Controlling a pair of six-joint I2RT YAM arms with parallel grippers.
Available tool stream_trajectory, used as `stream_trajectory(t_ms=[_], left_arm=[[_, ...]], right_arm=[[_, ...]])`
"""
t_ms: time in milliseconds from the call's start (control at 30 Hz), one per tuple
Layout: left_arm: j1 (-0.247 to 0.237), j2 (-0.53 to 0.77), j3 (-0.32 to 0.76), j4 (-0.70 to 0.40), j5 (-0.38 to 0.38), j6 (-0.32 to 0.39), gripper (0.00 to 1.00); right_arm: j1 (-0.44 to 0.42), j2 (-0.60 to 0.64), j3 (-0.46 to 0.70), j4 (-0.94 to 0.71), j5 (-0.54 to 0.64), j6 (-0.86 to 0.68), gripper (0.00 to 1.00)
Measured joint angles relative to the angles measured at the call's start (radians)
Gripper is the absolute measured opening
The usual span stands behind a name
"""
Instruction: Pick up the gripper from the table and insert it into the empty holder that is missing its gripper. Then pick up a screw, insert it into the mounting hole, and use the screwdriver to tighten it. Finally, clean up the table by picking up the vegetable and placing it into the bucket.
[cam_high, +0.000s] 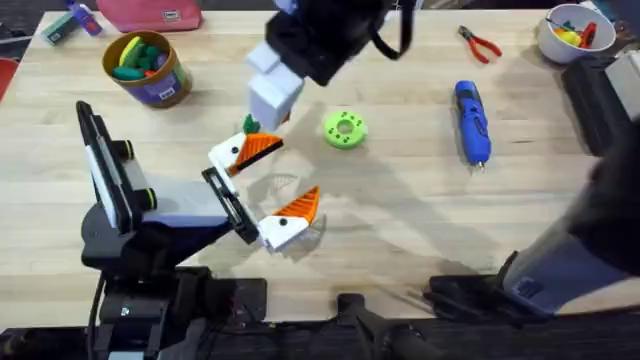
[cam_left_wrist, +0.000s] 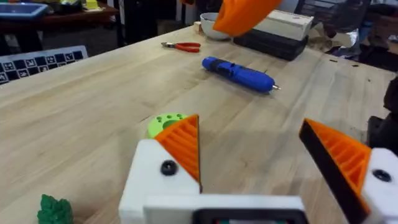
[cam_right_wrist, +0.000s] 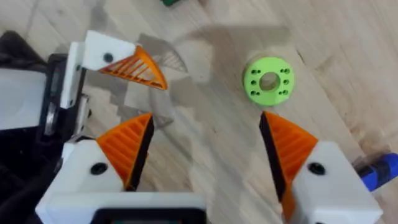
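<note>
My left gripper (cam_high: 280, 178) rests open near the table's middle, and each of its two white blocks carries an orange wedge (cam_left_wrist: 183, 146). Which block is the holder I cannot tell. A loose gripper and a screw are out of view. My right gripper (cam_right_wrist: 205, 121) hangs open and empty above the left one, dark and large in the overhead view (cam_high: 270, 105). The small green vegetable (cam_high: 250, 124) lies beside the left gripper's far finger. To the right lies the blue screwdriver (cam_high: 472, 122). The bucket (cam_high: 148, 68) with toys stands at the back left.
A bright green disc with holes (cam_high: 345, 129) lies just right of the grippers. Red-handled pliers (cam_high: 480, 44) and a white bowl (cam_high: 572, 32) are at the back right. A pink case (cam_high: 150, 12) sits at the far edge. Bare wood lies between disc and screwdriver.
</note>
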Motion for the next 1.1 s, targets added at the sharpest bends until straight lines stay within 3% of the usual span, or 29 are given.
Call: stream_trajectory(t_ms=[233,367,500,667,967,1100], left_arm=[[0.0,0.0,0.0,0.0,0.0,0.001,0.985],[0.0,0.0,0.0,0.0,0.0,0.001,0.985],[0.0,0.0,0.0,0.0,0.0,0.001,0.985],[0.0,0.0,0.0,0.0,0.0,0.001,0.985],[0.0,0.0,0.0,0.0,0.0,0.001,0.985],[0.0,0.0,0.0,0.0,0.0,0.001,0.985]], right_arm=[[-0.062,-0.287,-0.468,0.279,0.003,0.077,0.994],[-0.163,-0.503,-0.748,0.374,0.003,0.164,0.994],[-0.291,-0.671,-0.913,0.378,0.035,0.256,0.994],[-0.418,-0.743,-0.993,0.378,0.114,0.318,0.994],[-0.646,-0.689,-1.008,0.396,0.191,0.343,0.994],[-0.698,-0.67,-1.008,0.399,0.198,0.346,0.994]])
